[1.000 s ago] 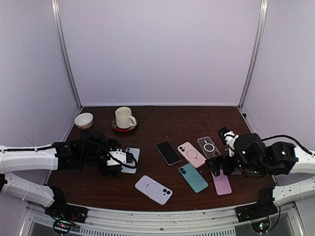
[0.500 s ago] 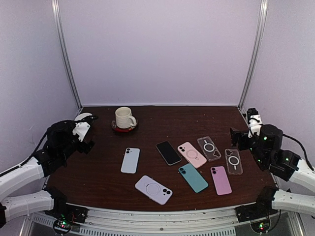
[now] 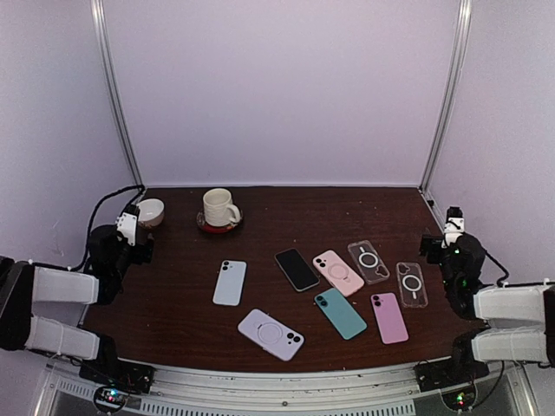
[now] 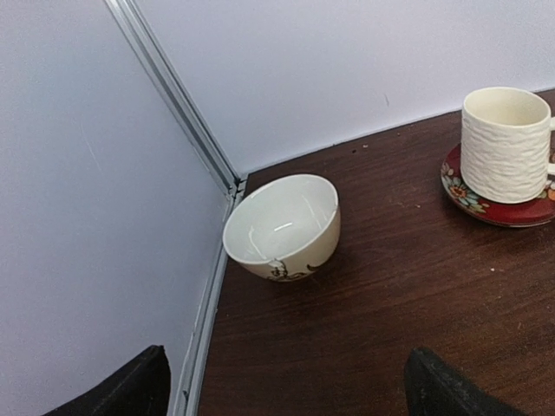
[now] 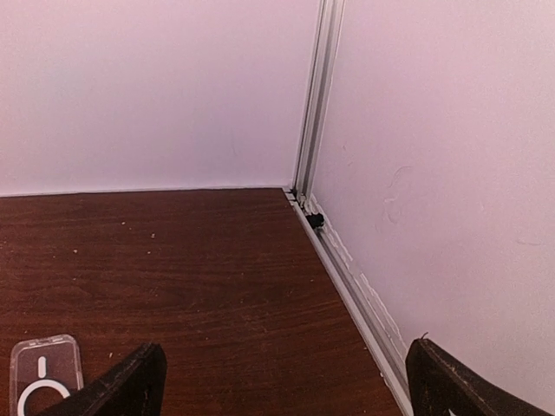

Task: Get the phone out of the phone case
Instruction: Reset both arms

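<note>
In the top view, your left pincer (image 4: 286,386) is standing wide at the left edge of the frame, near the white bowl (image 4: 282,227), and is holding nothing. Your right pincer (image 5: 286,381) is gaping wide and empty at the right edge. The pink phone (image 3: 389,317) is lying flat on the table (image 3: 173,308), just beside a clear case (image 3: 411,284), lower right of centre.
</note>
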`<state>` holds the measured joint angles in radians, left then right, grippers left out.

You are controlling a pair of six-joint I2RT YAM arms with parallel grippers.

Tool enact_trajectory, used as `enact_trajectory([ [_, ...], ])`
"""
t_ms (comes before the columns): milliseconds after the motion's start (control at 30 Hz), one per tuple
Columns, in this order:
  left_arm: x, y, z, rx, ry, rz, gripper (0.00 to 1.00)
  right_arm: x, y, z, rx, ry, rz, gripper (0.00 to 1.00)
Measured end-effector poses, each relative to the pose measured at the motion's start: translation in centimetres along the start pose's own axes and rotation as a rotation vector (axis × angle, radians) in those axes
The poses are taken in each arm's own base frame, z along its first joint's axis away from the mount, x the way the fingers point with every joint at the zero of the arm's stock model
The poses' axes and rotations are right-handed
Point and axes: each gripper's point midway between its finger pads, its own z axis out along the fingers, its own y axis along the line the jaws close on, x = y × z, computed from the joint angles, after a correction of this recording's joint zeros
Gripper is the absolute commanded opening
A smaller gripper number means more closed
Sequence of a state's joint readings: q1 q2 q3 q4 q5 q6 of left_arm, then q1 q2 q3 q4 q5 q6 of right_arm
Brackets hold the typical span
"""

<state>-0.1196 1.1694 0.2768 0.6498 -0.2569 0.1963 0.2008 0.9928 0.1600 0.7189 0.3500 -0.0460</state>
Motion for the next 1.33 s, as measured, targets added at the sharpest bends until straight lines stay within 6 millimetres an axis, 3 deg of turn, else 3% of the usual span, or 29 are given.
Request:
enact_trajectory([
  [333,1.5,1.1,2.7,-0.019,-0.054,-0.111,0.97,1.3,0.2,3.9,-0.055,-0.027,0.053,1.0],
  [500,0.4,1.0,2.8,0.001,-0.093,-0.13,0.98,-0.7,1.1,4.8,-0.107,-0.07,0.08,1.0],
  [700,-0.2,2.1,3.2,-0.017,-0.106,-0.162,0.98,-0.8,1.1,4.8,-0.108,-0.074,0.088,1.0],
  [1333,-0.2,2.1,3.2,-0.017,-0.104,-0.177,0.97,-0.9,2.0,4.6,-0.157,-0.076,0.087,1.0],
])
